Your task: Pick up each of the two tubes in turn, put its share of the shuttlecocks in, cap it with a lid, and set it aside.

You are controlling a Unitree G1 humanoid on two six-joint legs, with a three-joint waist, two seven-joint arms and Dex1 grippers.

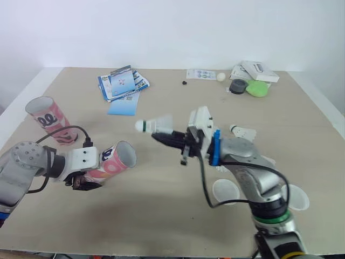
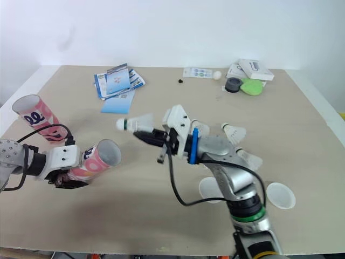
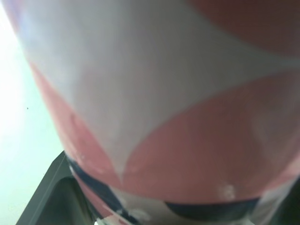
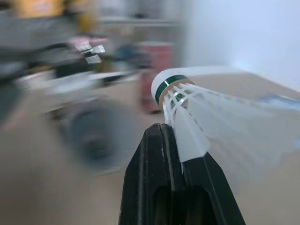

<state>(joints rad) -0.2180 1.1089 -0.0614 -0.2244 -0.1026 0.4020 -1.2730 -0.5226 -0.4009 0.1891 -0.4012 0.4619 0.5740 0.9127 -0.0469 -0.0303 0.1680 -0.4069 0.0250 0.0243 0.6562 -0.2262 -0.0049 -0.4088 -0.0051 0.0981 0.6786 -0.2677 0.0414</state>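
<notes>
The left gripper point(image 1: 90, 175) has its fingers clamped around the held tube point(image 1: 111, 161), which hangs tipped over at about 8 o'clock on the counter point(image 1: 161, 216), open mouth turned toward 3 o'clock. The second tube point(image 1: 48, 118) stands upright near the 9 o'clock edge, well apart from it.

The right gripper point(image 1: 161, 136) sits near the middle of the counter, fingers pinched narrow on the feather skirt of a shuttlecock point(image 1: 156, 126), cork end pointing at the tube mouth but not yet inside. From the right wrist view the pinch looks to be on only a small part of the skirt's edge.

I'd say the shuttlecock weighs next to nothing, and the skirt is the delicate part. It will bend or crack under a hard squeeze, and a light pinch there lets it swivel. The cork is the firmer place to grip, though holding the skirt lets the cork go in first.

The tube looks like light card with a smooth printed skin. It seems stiff enough around the middle, but it could dent or slide if gripped near the open rim.

Loose shuttlecocks point(image 1: 243, 131) lie around 3 o'clock. Two white lids point(image 1: 225, 191) rest flat at about 5 o'clock. They look thin, so they're probably best taken by the rim.

Leaflets point(image 1: 121, 83) and small clutter point(image 1: 257, 88) lie along the 12 o'clock side.
</notes>
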